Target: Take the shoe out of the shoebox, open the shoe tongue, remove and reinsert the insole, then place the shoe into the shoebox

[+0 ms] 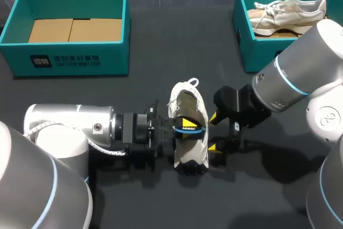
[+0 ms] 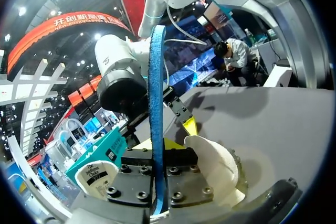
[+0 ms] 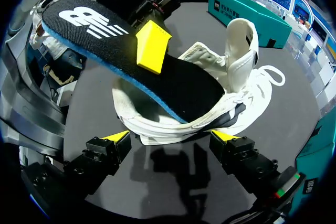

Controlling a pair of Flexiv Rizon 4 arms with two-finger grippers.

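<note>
White shoe [image 1: 188,132] upright on table [image 1: 161,41], tongue [image 3: 239,45] up; black insole [image 3: 194,90] half out.

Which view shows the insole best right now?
Right wrist view: the insole shows most of its black top, one end down in the shoe, the other raised in the left gripper. Left wrist view gives only its blue edge, seen edge-on. Head view shows just a blue sliver at the shoe's opening.

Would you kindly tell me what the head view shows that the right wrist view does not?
Only the head view shows a second sneaker in the right shoebox and cardboard in the left shoebox. Only the right wrist view shows the insole's black top face, one end inside the shoe. Both show the left gripper shut on the insole and the right gripper open beside the shoe.
</note>
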